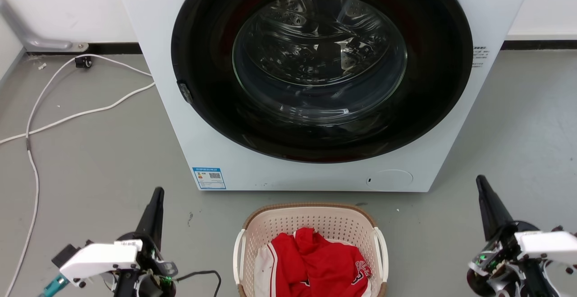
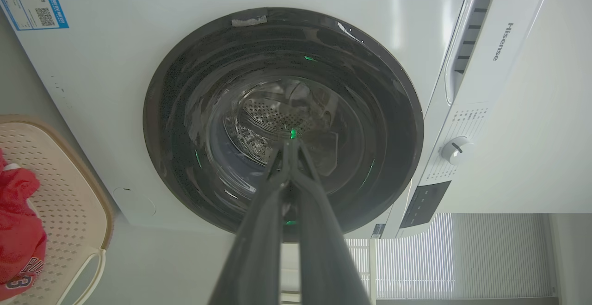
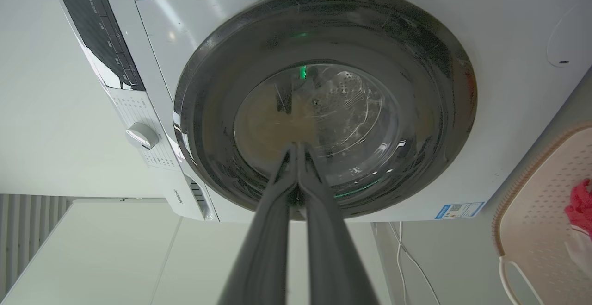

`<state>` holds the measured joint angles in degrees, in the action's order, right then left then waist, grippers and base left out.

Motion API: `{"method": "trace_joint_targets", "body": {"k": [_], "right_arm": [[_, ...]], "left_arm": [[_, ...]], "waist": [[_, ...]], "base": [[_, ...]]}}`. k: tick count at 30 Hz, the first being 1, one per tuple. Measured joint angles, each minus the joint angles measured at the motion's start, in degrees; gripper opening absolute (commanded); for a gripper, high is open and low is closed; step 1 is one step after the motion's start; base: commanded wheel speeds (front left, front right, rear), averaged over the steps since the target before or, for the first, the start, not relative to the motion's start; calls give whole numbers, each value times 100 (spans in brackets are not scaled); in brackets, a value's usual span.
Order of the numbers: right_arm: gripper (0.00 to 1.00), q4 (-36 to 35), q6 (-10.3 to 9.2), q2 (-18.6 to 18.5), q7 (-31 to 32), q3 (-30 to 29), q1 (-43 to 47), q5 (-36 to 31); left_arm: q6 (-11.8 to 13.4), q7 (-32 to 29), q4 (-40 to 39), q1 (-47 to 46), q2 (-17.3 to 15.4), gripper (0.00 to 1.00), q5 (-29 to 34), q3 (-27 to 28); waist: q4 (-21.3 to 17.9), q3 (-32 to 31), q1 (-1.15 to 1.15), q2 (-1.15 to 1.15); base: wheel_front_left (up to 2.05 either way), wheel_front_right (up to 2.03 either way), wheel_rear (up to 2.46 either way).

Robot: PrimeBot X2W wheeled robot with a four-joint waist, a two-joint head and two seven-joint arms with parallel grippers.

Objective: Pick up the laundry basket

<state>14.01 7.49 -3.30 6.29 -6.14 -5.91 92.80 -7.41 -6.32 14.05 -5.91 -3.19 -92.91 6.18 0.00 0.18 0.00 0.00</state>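
Two grippers: both sit low and wide of the basket, neither touching it.
Basket [image 1: 311, 229]: on the floor just in front of the washer [image 1: 315, 85], centred between the arms; cream perforated walls, brown rim, a white handle on each side.
Contents: red clothes [image 1: 315, 265] heaped inside, with some white fabric at the left.
Left gripper [image 1: 156, 200]: well to the left of the basket, fingers pressed together to a single point, holding nothing; its wrist view looks along them at the washer door.
Right gripper [image 1: 482, 186]: well to the right of the basket, fingers likewise closed tip to tip and empty.
Left handle [image 1: 239, 254]: free, facing the left gripper, with bare floor between.
Right handle [image 1: 382, 249]: free, facing the right gripper, with a wider stretch of floor between.
Cable [image 1: 67, 107]: white, lying on the floor off to the left, away from the basket.
Step in hand: by my reading, the approach has not started; the arms look to be in a rest pose.
Next move: I judge both sets of fingers must part, then each arm swing inward and down to its own handle, so that the fingers close around the white loops evenly.
Care: a lopsided grip would likely tip the basket and spill the clothes.
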Motion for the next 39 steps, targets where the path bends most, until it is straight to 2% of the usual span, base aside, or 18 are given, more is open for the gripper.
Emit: {"method": "trace_joint_targets", "body": {"k": [2,3,18,27,35,36,39], "right_arm": [[0,40,0,2,0,5,24,0],[100,89,-1,8,-1,8,69,0],[100,187,-9,38,-335,159,301,-172],[100,257,-9,38,-563,107,301,-610],[100,140,-9,41,-739,-88,293,-1637],[100,-48,-9,41,-803,-200,277,-2192],[100,-288,-9,40,-866,-204,241,-2799]], "left_arm": [[4,1,40,22,7,0,-2,-7],[9,1,93,64,16,100,-2,-11],[18,328,153,321,51,100,169,-54],[86,559,190,322,52,100,721,96],[247,738,-175,339,49,100,1523,224],[323,811,-466,342,47,100,1952,265],[460,866,-689,366,49,100,2295,221]], "waist": [[0,0,0,0],[0,0,0,0],[-11,5,0,0],[-21,2,0,0],[-26,14,0,0],[-25,29,0,0],[-27,46,0,0]], "base": [[0,0,0],[0,0,0],[0,0,0],[0,0,0],[0,0,0],[0,0,0],[0,0,0]]}}
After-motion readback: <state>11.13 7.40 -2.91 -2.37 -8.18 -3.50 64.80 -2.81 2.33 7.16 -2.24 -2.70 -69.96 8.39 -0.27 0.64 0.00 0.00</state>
